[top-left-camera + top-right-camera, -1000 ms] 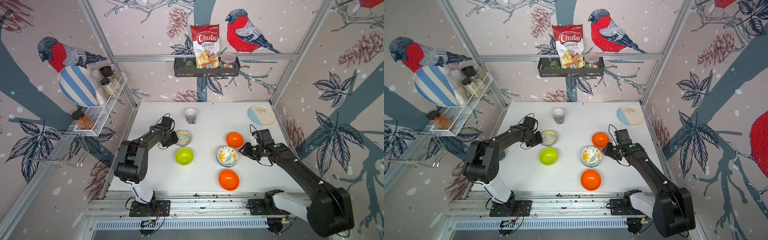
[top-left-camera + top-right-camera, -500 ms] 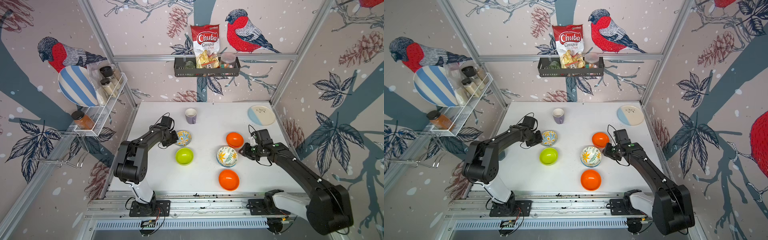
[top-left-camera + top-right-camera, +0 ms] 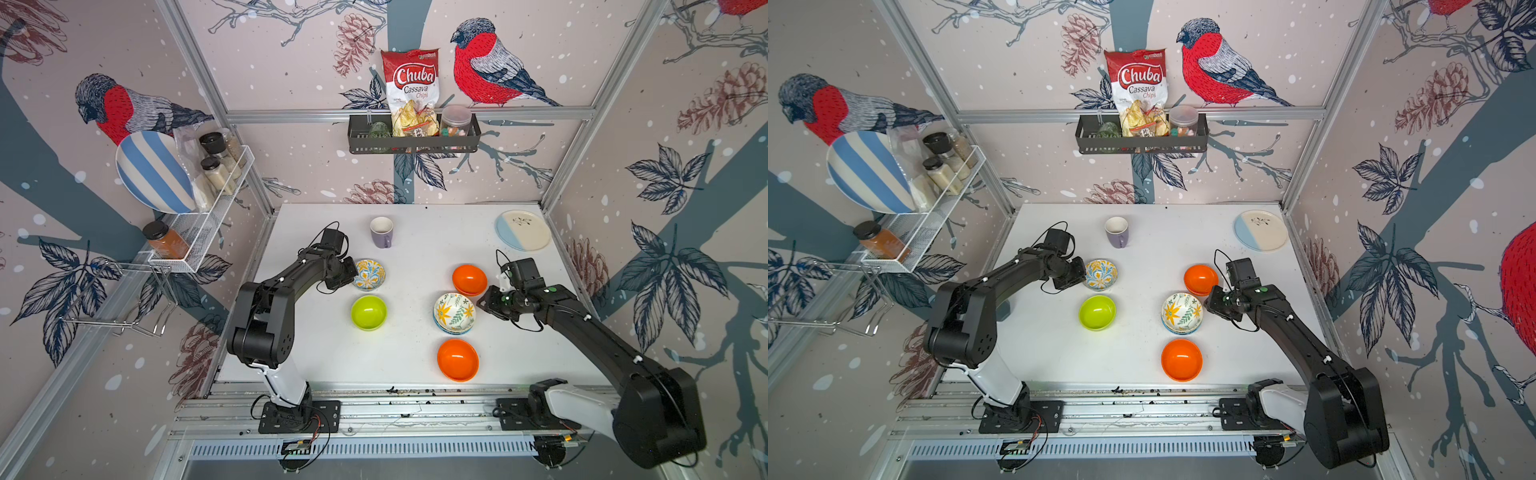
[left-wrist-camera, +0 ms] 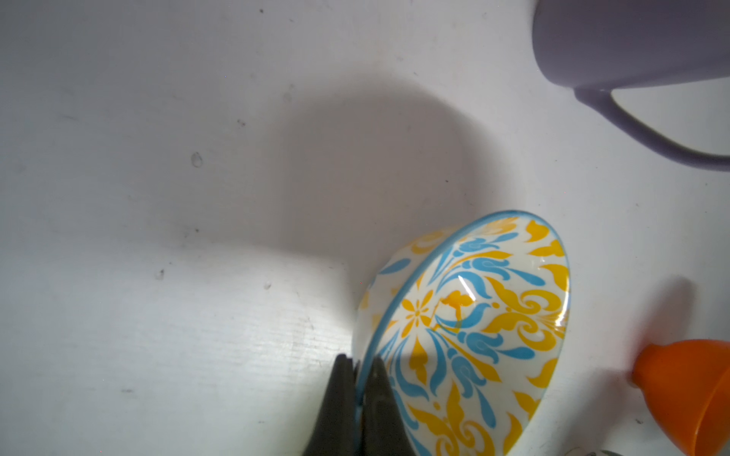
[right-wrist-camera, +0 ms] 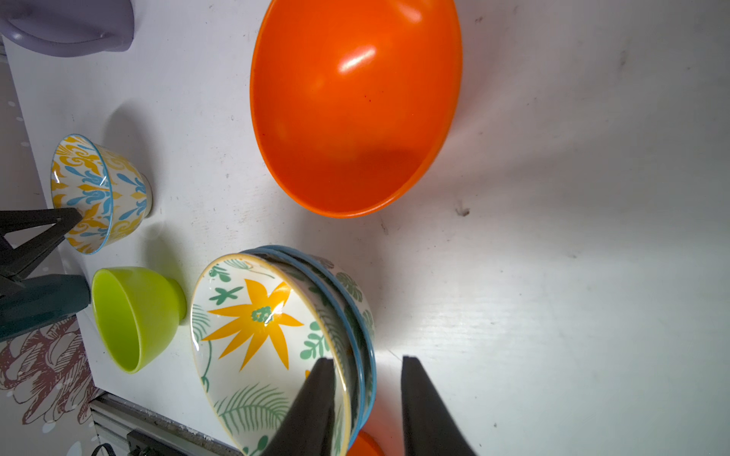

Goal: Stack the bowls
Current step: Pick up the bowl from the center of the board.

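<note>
The job looks under half done. In both top views only one stack (image 3: 454, 316) stands on the white table (image 3: 415, 232), right of centre. The right wrist view shows a leaf-print bowl (image 5: 253, 327) on top of it, with what seem to be two blue-rimmed bowls nested under it. Four bowls stand alone: the blue-and-yellow bowl (image 3: 369, 274) left of centre, the lime bowl (image 3: 368, 312) just below it in the frame, one orange bowl (image 3: 469, 279) just above and right of the stack, and another orange bowl (image 3: 457, 359) below the stack. The left gripper (image 4: 359, 361) has its fingers pressed together on the rim of the blue-and-yellow bowl, one inside and one outside; whether the bowl has left the table I cannot tell. The right gripper (image 5: 367, 359) stands spread across the stack's rim, one finger inside the top bowl and one outside, with bare table showing between the outer finger and the bowls, so it grips nothing. By my reckoning the pinched bowl goes to the stack next, then the lime and both orange bowls.
</note>
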`<state>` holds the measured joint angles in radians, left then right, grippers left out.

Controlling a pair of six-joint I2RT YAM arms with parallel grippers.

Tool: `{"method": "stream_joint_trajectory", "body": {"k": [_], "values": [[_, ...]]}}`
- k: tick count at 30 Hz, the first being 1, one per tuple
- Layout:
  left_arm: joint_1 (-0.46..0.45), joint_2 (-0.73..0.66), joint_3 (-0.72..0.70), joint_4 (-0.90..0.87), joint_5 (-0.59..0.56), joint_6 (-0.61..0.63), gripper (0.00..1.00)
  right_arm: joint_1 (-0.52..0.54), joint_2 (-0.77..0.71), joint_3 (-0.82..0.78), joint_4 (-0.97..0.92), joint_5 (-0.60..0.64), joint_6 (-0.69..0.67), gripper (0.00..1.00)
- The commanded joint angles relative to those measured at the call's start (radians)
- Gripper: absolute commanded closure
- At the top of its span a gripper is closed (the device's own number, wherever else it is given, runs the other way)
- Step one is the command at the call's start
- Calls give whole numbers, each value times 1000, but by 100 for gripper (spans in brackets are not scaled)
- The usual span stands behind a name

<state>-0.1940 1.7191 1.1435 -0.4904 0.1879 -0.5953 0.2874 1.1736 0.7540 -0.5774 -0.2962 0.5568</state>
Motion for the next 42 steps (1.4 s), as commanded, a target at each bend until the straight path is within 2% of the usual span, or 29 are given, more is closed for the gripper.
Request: {"method": "stream_joint_trajectory", "body": {"k": [1, 6, 10, 15, 18, 24, 30, 36, 42], "values": [[2, -25, 41, -49, 20, -17, 100, 2, -6, 13, -1, 2, 4, 69], [2, -74, 47, -51, 124, -52, 100, 0, -23, 48, -44, 11, -1, 69], [-8, -146, 45, -107, 144, -47, 100, 2, -44, 82, -80, 19, 0, 69], [-86, -227, 57, -181, 201, -17, 100, 16, -83, 139, -145, 27, -6, 68], [-167, -264, 62, -224, 216, -5, 100, 68, -100, 174, -183, 29, 1, 65], [-313, -359, 35, -258, 165, -22, 100, 261, -90, 267, -245, 75, 33, 62], [-433, -432, -38, -205, 151, -73, 100, 422, -62, 316, -200, 82, 118, 62], [-475, -452, -47, -186, 149, -99, 100, 506, -9, 354, -164, 77, 165, 63], [-498, -456, -50, -196, 129, -100, 100, 534, 32, 362, -152, 84, 180, 66]]}}
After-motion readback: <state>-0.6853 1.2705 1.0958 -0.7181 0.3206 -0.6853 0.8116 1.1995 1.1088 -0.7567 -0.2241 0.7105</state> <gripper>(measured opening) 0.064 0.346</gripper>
